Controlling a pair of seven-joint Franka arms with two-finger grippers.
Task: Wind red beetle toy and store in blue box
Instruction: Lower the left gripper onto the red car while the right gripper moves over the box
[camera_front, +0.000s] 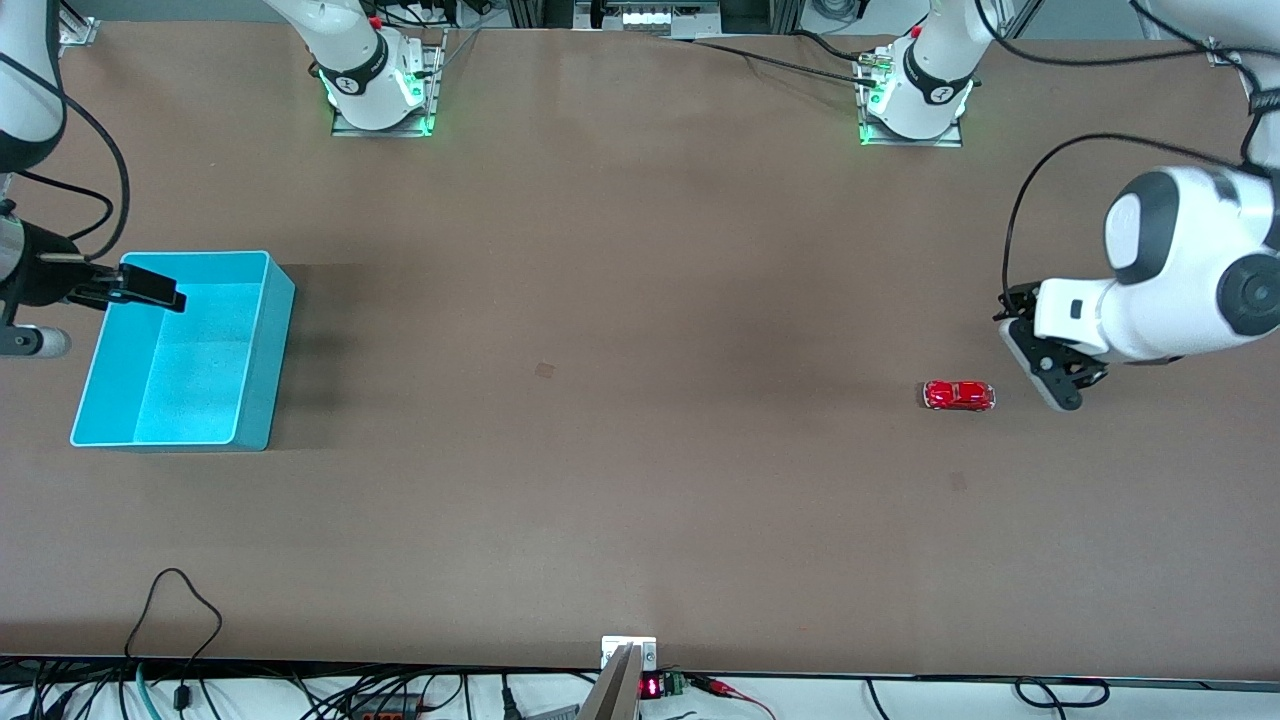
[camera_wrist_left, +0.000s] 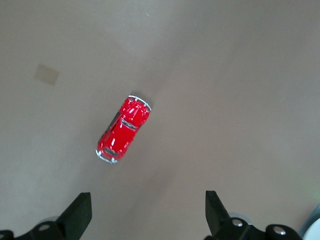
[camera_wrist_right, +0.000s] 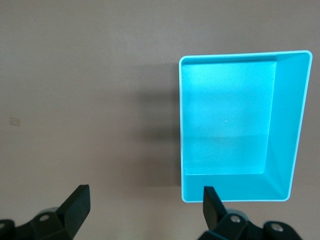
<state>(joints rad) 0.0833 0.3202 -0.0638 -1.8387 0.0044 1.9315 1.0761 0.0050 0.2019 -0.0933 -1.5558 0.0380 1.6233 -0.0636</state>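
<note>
The red beetle toy (camera_front: 958, 395) lies on the bare table toward the left arm's end. In the left wrist view it (camera_wrist_left: 123, 130) lies apart from the fingertips. My left gripper (camera_front: 1060, 385) hangs open and empty over the table just beside the toy, toward the left arm's end; its open jaws show in the left wrist view (camera_wrist_left: 147, 200). The blue box (camera_front: 268, 330) stands open-topped and empty at the right arm's end. My right gripper (camera_front: 150, 288) is open and empty over the box's rim; in the right wrist view (camera_wrist_right: 145, 195) one finger overlaps the box's corner (camera_wrist_right: 287, 125).
Both arm bases stand along the table's edge farthest from the front camera. Two small faint marks (camera_front: 545, 370) (camera_front: 958, 482) are on the table top. Cables and a small device (camera_front: 628, 660) lie along the edge nearest the front camera.
</note>
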